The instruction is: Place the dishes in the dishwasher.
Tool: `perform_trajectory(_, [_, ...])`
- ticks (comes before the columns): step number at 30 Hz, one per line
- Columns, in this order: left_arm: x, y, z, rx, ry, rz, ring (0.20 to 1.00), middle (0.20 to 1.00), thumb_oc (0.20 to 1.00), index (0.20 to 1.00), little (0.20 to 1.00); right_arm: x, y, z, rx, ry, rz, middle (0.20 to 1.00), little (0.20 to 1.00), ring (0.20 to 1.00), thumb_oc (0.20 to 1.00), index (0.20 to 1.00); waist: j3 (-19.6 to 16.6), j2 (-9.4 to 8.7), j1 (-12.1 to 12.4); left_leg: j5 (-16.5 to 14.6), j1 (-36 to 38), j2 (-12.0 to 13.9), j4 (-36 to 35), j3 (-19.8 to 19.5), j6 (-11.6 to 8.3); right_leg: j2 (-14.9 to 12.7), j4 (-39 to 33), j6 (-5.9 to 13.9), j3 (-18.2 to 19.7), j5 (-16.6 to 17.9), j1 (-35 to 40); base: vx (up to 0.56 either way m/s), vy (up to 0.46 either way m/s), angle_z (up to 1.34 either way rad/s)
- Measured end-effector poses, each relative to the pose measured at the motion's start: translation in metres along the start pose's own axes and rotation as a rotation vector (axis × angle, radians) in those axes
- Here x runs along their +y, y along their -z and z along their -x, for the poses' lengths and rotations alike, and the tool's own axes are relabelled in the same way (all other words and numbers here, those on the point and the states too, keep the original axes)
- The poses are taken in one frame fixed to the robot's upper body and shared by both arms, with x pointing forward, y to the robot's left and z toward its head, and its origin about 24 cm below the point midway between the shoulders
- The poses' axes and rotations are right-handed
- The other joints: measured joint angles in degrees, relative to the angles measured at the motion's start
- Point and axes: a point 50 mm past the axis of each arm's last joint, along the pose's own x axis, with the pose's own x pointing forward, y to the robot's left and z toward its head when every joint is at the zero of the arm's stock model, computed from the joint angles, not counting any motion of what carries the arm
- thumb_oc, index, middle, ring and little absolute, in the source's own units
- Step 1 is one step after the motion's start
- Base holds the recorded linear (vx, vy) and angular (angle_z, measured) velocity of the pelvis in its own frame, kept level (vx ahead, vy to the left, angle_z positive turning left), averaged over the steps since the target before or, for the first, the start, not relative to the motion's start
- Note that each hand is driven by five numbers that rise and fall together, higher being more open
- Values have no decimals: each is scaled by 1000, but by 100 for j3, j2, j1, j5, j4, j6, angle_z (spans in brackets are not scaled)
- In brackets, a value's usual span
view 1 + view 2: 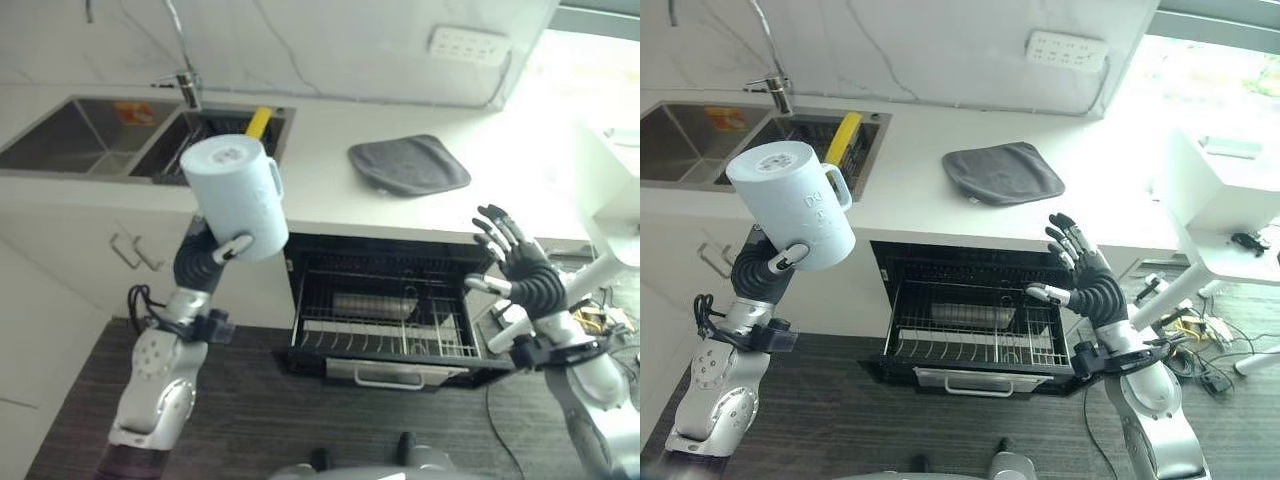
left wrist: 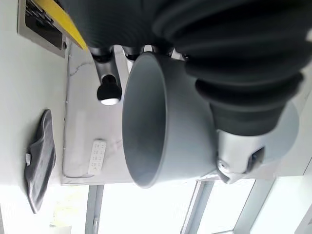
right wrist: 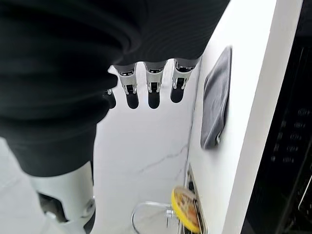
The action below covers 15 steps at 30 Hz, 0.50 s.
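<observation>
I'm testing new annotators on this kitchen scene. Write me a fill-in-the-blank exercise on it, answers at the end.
1. The pale blue mug is held by the robot's ____ hand.
2. The right hand holds nothing, and its fingers are ____.
3. The dishwasher rack below the counter is pulled ____.
4. The dark grey cloth lies on the white ____.

Missing words: left; open; out; counter

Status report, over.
Left hand shut on pale blue mug, held upside down above floor. Right hand open beside open dishwasher rack. Path clear.
</observation>
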Motion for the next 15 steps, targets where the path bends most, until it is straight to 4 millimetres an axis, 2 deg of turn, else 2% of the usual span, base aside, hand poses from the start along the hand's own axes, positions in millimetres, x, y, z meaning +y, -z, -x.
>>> perform_trajectory(1, [-1, 1, 0, 6, -3, -27, 200, 200, 200, 200, 200, 0, 1, 0, 5, 5, -3, 1000, 1000, 1000, 1000, 1000, -16, -20, -15, -14, 41, 0, 0, -9, -19, 54, -305, 21, 233, 225, 169, 356, -409, 5])
perform_trajectory(2, [-4, 4, 2, 20, -11, -23, 200, 200, 200, 200, 200, -1, 1, 0, 7, 19, -2, 1000, 1000, 1000, 1000, 1000, -41, 45, -87, -48, 185, 104, -2, -69, -145, 200, -628, -155, 301, 569, 486, 316, -354, 5])
perform_trajectory(6, [-9, 7, 7, 28, -34, -15, 200, 200, 200, 200, 200, -6, -1, -1, 13, 36, 27, 1000, 1000, 1000, 1000, 1000, -181, 394, -97, 19, 284, 527, 0, -81, -257, 656, -672, -361, 264, 471, 613, 196, -242, -4])
perform_trajectory(9, [-13, 8, 7, 27, -48, 11, 200, 200, 200, 200, 200, -9, 2, 0, 37, 48, 35, 1000, 1000, 1000, 1000, 1000, -168, 534, -126, 77, 266, 790, 1, -94, -347, 918, -672, -521, 213, 394, 608, 124, -228, 0])
perform_trajectory(12, [-14, 9, 7, 26, -54, 20, 200, 200, 200, 200, 200, -10, 2, 2, 44, 52, 38, 1000, 1000, 1000, 1000, 1000, -159, 671, -169, 119, 195, 981, 2, -155, -409, 1106, -671, -660, 137, 347, 575, 72, -211, 9])
perform_trajectory(13, [-15, 9, 7, 27, -52, 22, 200, 200, 200, 200, 200, -11, 2, 1, 41, 45, 39, 1000, 1000, 1000, 1000, 1000, -115, 791, -146, 165, 134, 1076, 47, -169, -479, 1197, -613, -769, 135, 292, 508, 29, -191, 8])
perform_trajectory(15, [-15, 9, 7, 25, -51, 22, 200, 200, 200, 200, 200, -10, 2, 1, 41, 38, 36, 1000, 1000, 1000, 1000, 1000, -96, 783, -137, 170, -22, 1067, 266, -186, -486, 1180, -516, -800, 140, 267, 415, -3, -75, 0])
